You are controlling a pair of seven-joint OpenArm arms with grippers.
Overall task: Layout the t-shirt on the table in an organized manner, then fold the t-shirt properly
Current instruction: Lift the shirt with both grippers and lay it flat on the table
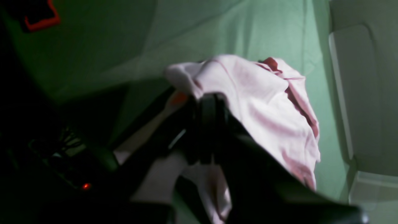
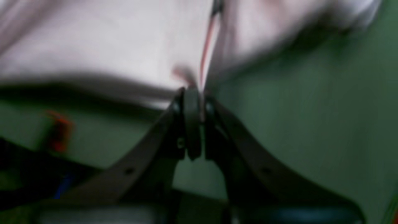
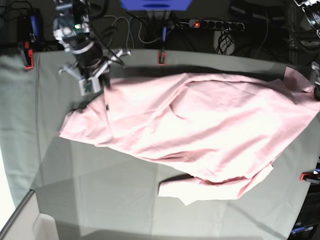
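Okay, no containers anywhere on the table (image 3: 100, 185), so on to cloth and claws. My right claw (image 2: 194, 99) is pinched closed on a pink edge of the t-shirt (image 3: 200, 130); the right wrist view shows the dark fingers (image 2: 177, 118) pressed together with a seam running straight up from them. In the base view that claw (image 3: 92, 80) sits at about 10 o'clock, at the shirt's upper corner there. My left claw (image 1: 206, 102) is closed too, with a bunch of pink fabric (image 1: 258, 105) draped over and around it; the left wrist view is dark and blurred, so I can't see the exact pinch point. In the base view only a sliver of that arm shows at 3 o'clock, at the frame edge where the shirt ends.

T-shirt lies plain side up, stretched across the middle of the table from 10 o'clock to 3 o'clock, wrinkled, lower hem sagging toward 5 o'clock with one flap (image 3: 200, 190) folded out beneath. No lettering visible.

Table cover is pale grey-green, creased. Red clamps grip its edges: one (image 3: 28, 55) at 10 o'clock, one (image 3: 161, 56) at 12 o'clock, one (image 3: 309, 176) at 4 o'clock. Behind the far edge: power strip (image 3: 215, 24) with a lit red switch, tangled cables (image 3: 132, 27), something blue (image 3: 155, 4) at 12 o'clock.
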